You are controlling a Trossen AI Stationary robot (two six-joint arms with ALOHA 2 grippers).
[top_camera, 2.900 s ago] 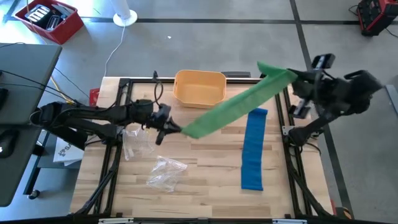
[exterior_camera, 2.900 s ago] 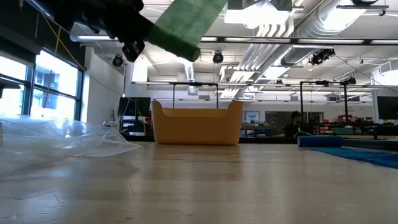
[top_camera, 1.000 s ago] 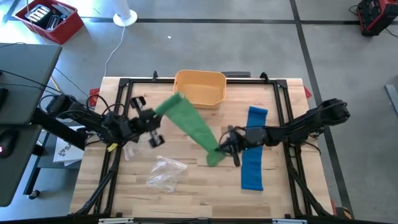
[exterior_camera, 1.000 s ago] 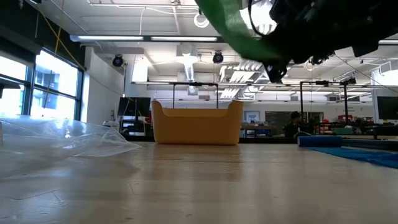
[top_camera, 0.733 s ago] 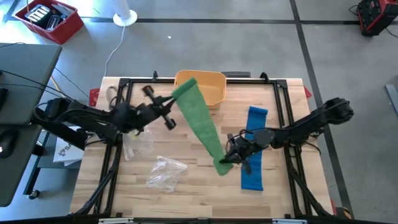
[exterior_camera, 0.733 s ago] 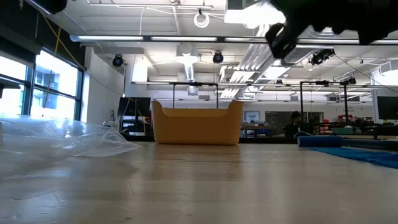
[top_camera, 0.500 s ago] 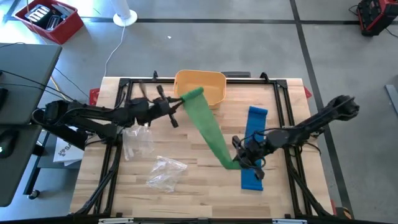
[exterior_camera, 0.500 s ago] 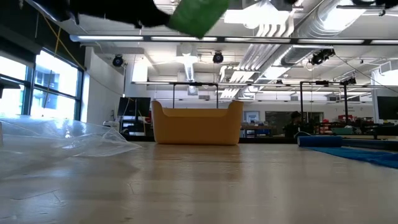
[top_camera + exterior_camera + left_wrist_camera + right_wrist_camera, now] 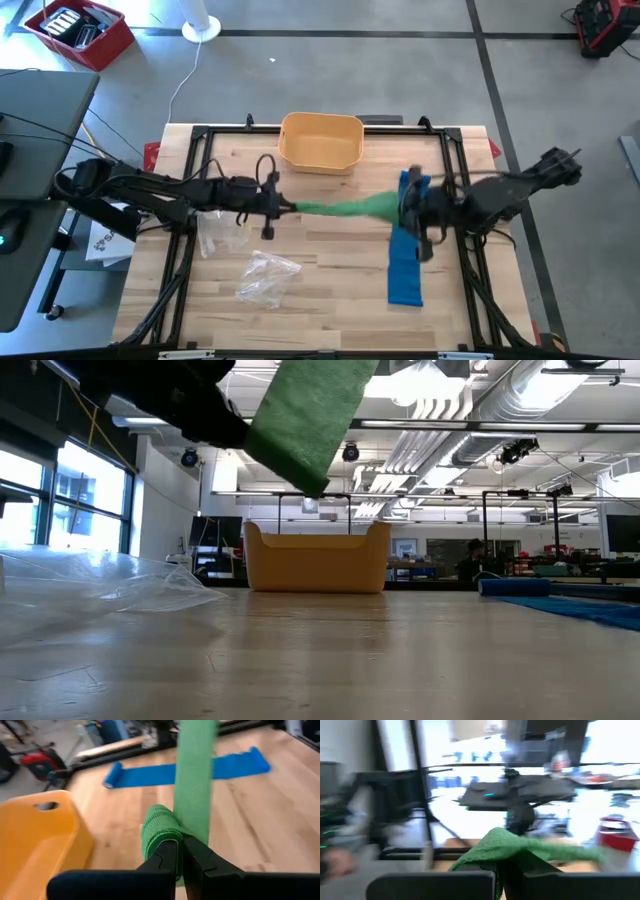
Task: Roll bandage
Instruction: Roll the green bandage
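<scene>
A green bandage (image 9: 345, 209) hangs above the table's middle, stretched between my two grippers, and shows high up in the low view (image 9: 310, 420). My left gripper (image 9: 285, 208) is shut on its left end, which is bunched into a small roll (image 9: 159, 827). My right gripper (image 9: 405, 207) is shut on its right end. A blue bandage (image 9: 406, 250) lies flat on the table below the right gripper, one end rolled (image 9: 112, 774). My left gripper pinches the green bandage between its two fingers (image 9: 167, 857), just beside the small rolled end (image 9: 161, 835). The fingers come nearly level from the table's left. The strip runs away from them, lifted clear of the table. My right gripper pinches the bandage's other end, a bunched fold (image 9: 506, 842), between its two fingers (image 9: 492, 870). It comes level from the table's right. The bandage runs off toward the left gripper, clear of the table.
A yellow bin (image 9: 320, 140) stands at the far edge, behind the bandage. Two clear plastic bags (image 9: 266, 277) (image 9: 220, 228) lie near the left arm. A dark frame (image 9: 190, 180) runs around the tabletop. Bare wood lies along the near edge.
My right gripper has sunk from high over the far right and come in toward the table's middle. My left gripper has sunk and tipped toward level. The green bandage, first slanting from near left to far right, now runs left to right between them, narrowed in the middle.
</scene>
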